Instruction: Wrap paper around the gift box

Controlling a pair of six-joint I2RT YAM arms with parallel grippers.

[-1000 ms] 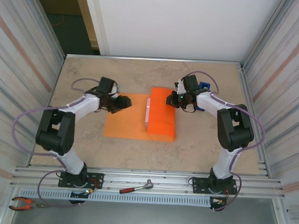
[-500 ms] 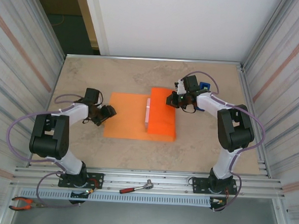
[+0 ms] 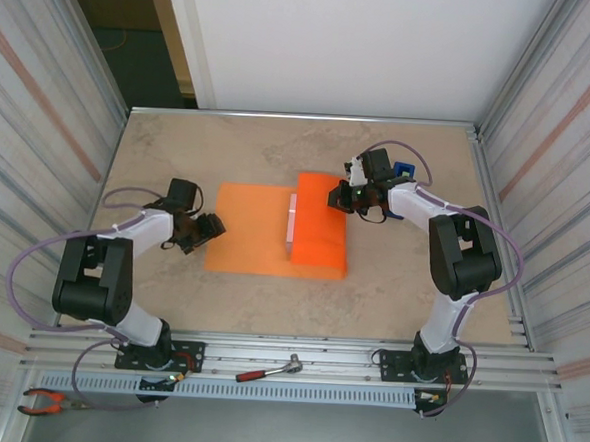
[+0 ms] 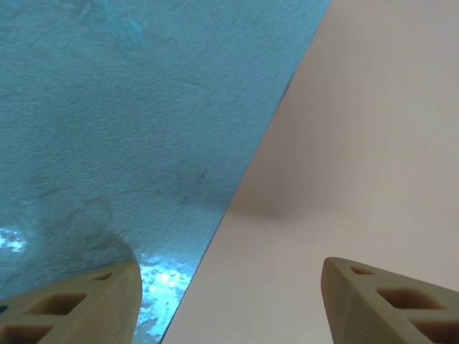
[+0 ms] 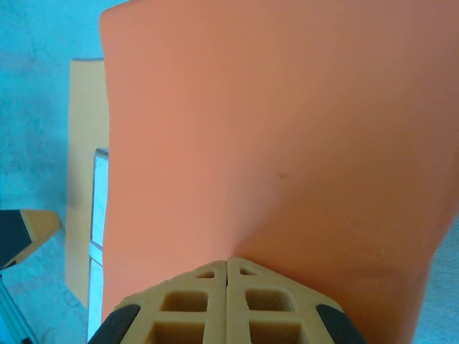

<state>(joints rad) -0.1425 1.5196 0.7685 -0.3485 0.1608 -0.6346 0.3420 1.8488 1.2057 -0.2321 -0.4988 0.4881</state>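
Note:
The orange paper (image 3: 249, 228) lies flat mid-table, with its right part (image 3: 321, 223) folded over the gift box. Of the box, a thin pale pink edge (image 3: 291, 221) shows beside the fold. My right gripper (image 3: 339, 197) is shut on the folded flap's far right corner. In the right wrist view the fingertips (image 5: 227, 269) meet on the paper (image 5: 272, 129), and the box's edge (image 5: 99, 215) shows at the left. My left gripper (image 3: 206, 228) stands open at the sheet's left edge. In its wrist view the gripper (image 4: 229, 301) straddles the paper's (image 4: 358, 143) border, holding nothing.
A blue tape dispenser (image 3: 404, 171) stands just behind the right gripper. A ratchet (image 3: 269, 370) and pliers (image 3: 49, 400) lie on the rail by the arm bases. Corrugated walls close in both sides. Bare tabletop (image 3: 392, 277) surrounds the sheet.
My left gripper has pulled back leftward off the sheet to its left edge and its jaws have widened. The right gripper has stayed on the flap.

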